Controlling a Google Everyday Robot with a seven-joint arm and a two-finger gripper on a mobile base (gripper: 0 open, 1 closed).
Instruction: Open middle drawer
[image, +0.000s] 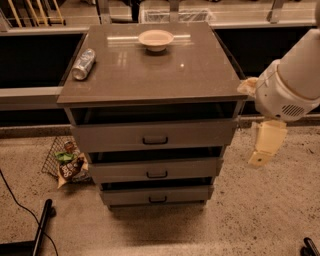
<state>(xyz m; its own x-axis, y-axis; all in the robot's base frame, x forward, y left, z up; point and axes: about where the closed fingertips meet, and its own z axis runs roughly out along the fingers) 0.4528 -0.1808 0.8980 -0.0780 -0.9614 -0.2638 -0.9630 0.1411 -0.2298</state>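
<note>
At the right edge of the scene, just off the near right corner of the grey-brown cabinet desk (150, 75), the robot's cream-coloured pincer (261, 156) hangs pointing downward from a bulky white arm (290, 85). It holds nothing, and it touches nothing. It is spread wide.

The task's thing, the grey-brown flat-fronted middle drawer (190, 169), sits between the taller top drawer (200, 134) and the narrower bottom drawer (185, 194). Its small dark loop handle (157, 174) is at the centre of the front, well to the left of the pincer and slightly lower. The front looks pushed in, so the drawer seems not yet opened.

I judge the step in hand to be the approach: the arm is near the cabinet but not yet lined up with the handle. The next move calls for bringing the pincer leftward and down to the front face, turning it to face the loop, closing on that handle rather than on the ones above or below, and then pulling straight toward the near side.

On the desk top, a shallow pale bowl (155, 39) and a silver drink can (83, 64) lying on its side are clear of that path. So is the wire basket of snack packets (66, 161) on the floor to the left.
</note>
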